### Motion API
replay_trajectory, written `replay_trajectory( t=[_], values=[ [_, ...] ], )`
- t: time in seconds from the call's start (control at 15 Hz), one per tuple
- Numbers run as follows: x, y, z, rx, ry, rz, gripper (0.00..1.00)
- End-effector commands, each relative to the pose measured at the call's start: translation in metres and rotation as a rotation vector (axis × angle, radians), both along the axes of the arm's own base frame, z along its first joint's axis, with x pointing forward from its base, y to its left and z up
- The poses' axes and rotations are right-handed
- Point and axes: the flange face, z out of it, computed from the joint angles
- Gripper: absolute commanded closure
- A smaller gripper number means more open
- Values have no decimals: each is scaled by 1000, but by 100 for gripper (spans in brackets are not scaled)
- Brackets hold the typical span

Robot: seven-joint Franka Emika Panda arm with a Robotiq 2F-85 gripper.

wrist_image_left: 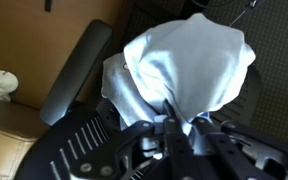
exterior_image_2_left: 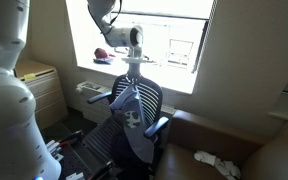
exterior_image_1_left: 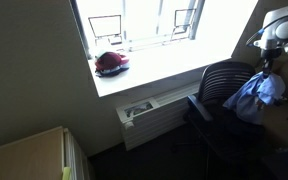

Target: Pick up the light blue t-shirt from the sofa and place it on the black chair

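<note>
The light blue t-shirt (wrist_image_left: 189,65) hangs bunched from my gripper (wrist_image_left: 174,125), which is shut on a fold of it. In both exterior views the shirt (exterior_image_1_left: 256,95) (exterior_image_2_left: 130,112) dangles over the black chair (exterior_image_1_left: 216,88) (exterior_image_2_left: 149,100), its lower part against the seat and backrest. The gripper (exterior_image_2_left: 135,72) is above the chair, pointing down. In the wrist view the chair's armrest (wrist_image_left: 76,72) lies left of the shirt and its slatted backrest (wrist_image_left: 84,150) shows below. The sofa is in view.
A window sill (exterior_image_1_left: 154,75) with a red object (exterior_image_1_left: 111,63) runs behind the chair. A radiator (exterior_image_1_left: 149,110) sits under it. A wooden cabinet (exterior_image_2_left: 39,85) stands beside the chair. A white cloth (exterior_image_2_left: 216,160) lies on a brown surface.
</note>
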Motion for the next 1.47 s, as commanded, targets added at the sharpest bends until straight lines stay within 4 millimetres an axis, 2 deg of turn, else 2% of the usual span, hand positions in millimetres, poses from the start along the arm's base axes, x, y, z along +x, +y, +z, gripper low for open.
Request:
replay_trajectory(
  t=[0.0, 0.13, 0.27, 0.4, 0.47, 0.8, 0.87, 1.0, 1.07, 1.2, 1.4],
  values=[
    [-7, 44, -32, 10, -148, -46, 98],
    [0, 63, -29, 54, -255, -111, 98],
    [9, 73, -12, 103, -342, -179, 98],
    [13, 74, -2, 143, -296, -198, 98],
    [14, 72, -5, 195, -182, -156, 98],
    [23, 32, -40, 331, 26, -53, 98],
    [25, 21, -49, 356, 66, -30, 67],
    [21, 3, -67, 353, 184, -10, 60],
    [16, 12, -56, 324, 99, -29, 77],
    [17, 0, -69, 334, 160, -26, 62],
    [19, 2, -70, 337, 169, -20, 59]
  ],
)
